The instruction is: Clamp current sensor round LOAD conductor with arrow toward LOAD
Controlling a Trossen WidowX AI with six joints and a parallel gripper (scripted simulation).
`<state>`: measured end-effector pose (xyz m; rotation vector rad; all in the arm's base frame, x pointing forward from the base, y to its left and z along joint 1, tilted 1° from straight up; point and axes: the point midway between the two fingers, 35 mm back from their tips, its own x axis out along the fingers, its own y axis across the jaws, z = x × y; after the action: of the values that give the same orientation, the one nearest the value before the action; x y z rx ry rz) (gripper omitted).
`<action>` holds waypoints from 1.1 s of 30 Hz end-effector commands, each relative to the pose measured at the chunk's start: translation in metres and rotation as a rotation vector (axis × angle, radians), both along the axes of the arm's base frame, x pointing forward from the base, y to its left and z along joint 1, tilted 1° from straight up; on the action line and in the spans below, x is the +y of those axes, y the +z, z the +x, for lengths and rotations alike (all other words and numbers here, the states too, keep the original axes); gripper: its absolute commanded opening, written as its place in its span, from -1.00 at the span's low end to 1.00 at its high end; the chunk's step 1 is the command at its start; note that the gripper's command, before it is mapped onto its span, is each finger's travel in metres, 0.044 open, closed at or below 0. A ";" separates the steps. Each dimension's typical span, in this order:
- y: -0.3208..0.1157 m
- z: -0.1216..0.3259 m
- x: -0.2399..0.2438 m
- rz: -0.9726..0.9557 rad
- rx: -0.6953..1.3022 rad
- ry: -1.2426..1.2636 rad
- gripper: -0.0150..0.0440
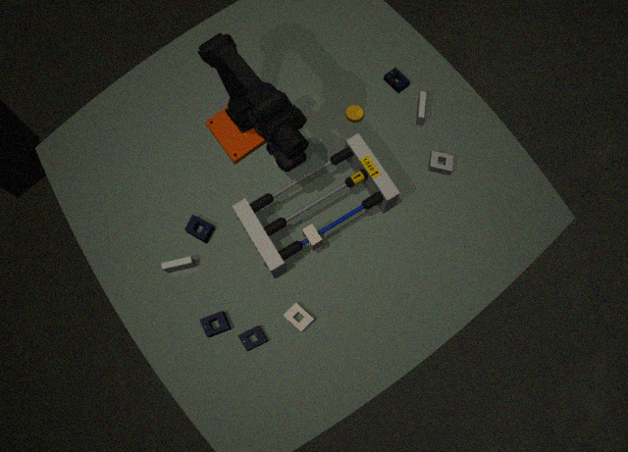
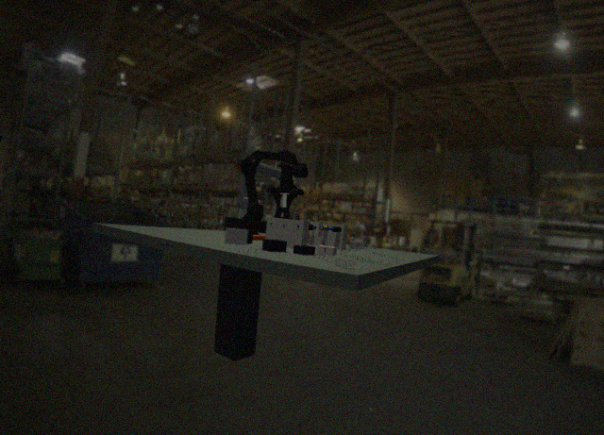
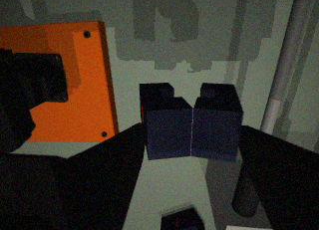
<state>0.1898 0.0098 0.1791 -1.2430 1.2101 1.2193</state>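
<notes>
My gripper (image 3: pixel 191 131) (image 1: pixel 291 159) is shut on the dark blue split-core sensor (image 3: pixel 169 132), one finger against each outer side. The sensor is above the table, between the orange plate and the nearest grey conductor (image 3: pixel 286 66) (image 1: pixel 304 177). Its two halves meet at a thin seam, with a gap at their far side. A small red mark shows on its left side; I cannot see its arrow. The yellow LOAD label (image 1: pixel 370 167) is on the right white rail (image 1: pixel 390 191). The middle grey conductor (image 1: pixel 317 202) has a yellow arrow sleeve (image 1: pixel 357 176) by that rail.
The orange plate (image 1: pixel 234 143) (image 3: pixel 90 91) is under the arm's base. A blue conductor (image 1: pixel 341 219) carries a white block (image 1: pixel 311 234). The left white rail (image 1: pixel 258 236) holds the other conductor ends. A yellow disc (image 1: pixel 354 113) and several dark and white square rings lie around.
</notes>
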 end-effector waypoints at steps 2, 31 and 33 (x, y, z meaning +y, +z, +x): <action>0.005 0.003 0.001 0.002 -0.012 -0.073 -0.49; 0.006 0.042 0.016 0.038 -0.106 -1.015 -0.49; 0.006 0.044 0.017 0.043 -0.112 -1.080 -0.49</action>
<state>0.2276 0.0250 0.1818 -0.5078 1.4538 0.4349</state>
